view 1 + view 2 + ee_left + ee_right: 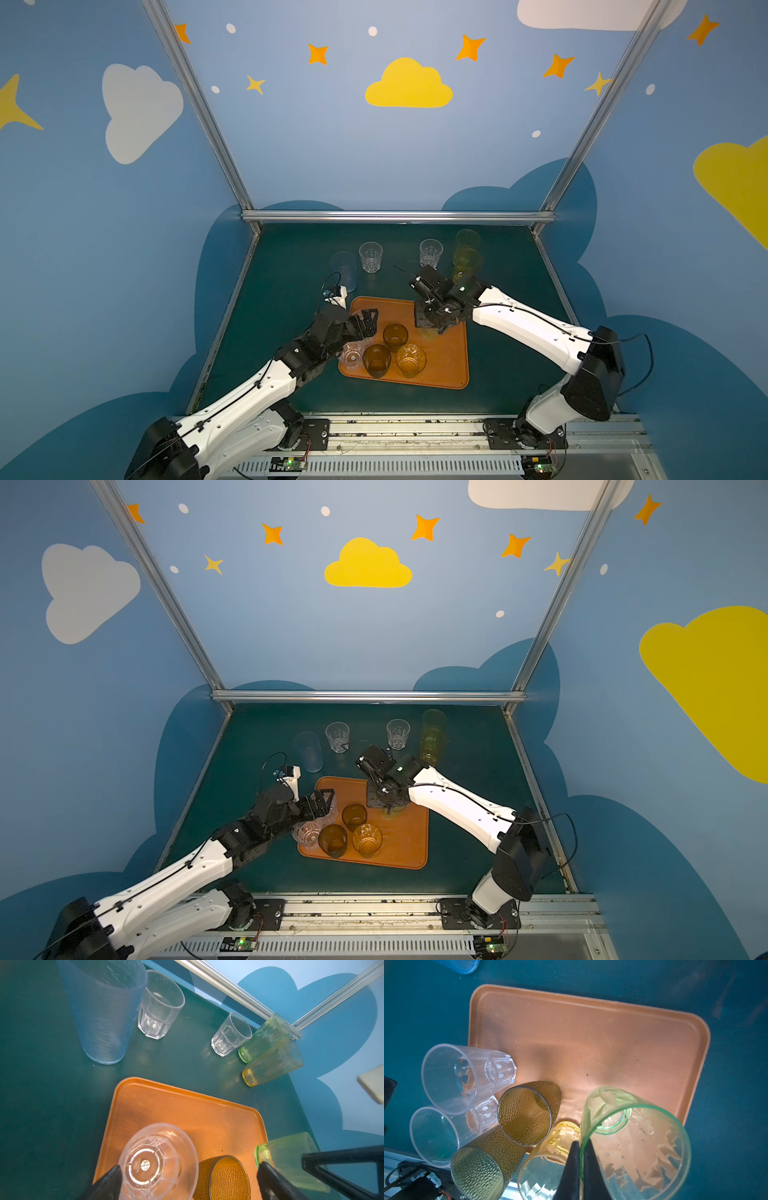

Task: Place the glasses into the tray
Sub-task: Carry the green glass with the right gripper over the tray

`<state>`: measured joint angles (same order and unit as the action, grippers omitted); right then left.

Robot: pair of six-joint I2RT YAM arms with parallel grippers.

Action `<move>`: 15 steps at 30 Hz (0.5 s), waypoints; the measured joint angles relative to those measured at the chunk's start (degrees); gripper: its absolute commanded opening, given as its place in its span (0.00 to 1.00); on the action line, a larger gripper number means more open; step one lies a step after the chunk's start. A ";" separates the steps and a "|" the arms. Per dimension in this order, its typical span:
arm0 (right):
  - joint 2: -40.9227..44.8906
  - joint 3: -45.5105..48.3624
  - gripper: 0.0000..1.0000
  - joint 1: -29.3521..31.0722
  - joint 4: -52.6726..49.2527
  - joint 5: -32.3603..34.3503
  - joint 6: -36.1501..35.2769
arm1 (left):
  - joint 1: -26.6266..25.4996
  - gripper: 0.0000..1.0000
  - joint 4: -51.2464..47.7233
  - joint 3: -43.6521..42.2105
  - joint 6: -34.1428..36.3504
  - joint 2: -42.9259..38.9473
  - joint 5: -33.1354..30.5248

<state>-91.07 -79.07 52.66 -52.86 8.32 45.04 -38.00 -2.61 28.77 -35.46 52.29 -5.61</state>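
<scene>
the dark green tabletop (519, 374) i work over carries the orange-brown tray (449, 361) flat near its middle. behind the tray, all upright, stand a frosted bluish tumbler (344, 270), a left clear faceted tumbler (370, 257), a right clear faceted tumbler (430, 253), and close together a far green tumbler (467, 240) and a near yellow tumbler (467, 264).

— Where's the tray (449, 365)?
— Orange, flat on the worktop (282, 291). Upright on it: two brown glasses (377, 359), an amber one (411, 360), two clear faceted ones (467, 1078). A green one (654, 1147) is in my right gripper, above the tray.
— The others?
— Two clear tumblers (370, 257), a tall green one, a tall yellow one (467, 253) and a frosted bluish one (345, 270) stand beyond it.
</scene>
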 measured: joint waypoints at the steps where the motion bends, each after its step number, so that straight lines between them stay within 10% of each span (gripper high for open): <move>1: -0.39 0.00 0.00 0.00 0.11 -0.39 0.00 | 0.00 1.00 0.15 -0.46 0.00 -0.04 0.11; 15: -7.37 -0.02 0.00 0.72 1.88 -6.03 0.66 | 0.00 1.00 0.15 -0.48 -0.04 0.52 -0.83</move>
<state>-98.43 -79.09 53.39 -50.98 2.28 45.69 -38.00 -2.46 28.29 -35.51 52.82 -6.44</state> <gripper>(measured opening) 0.047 0.998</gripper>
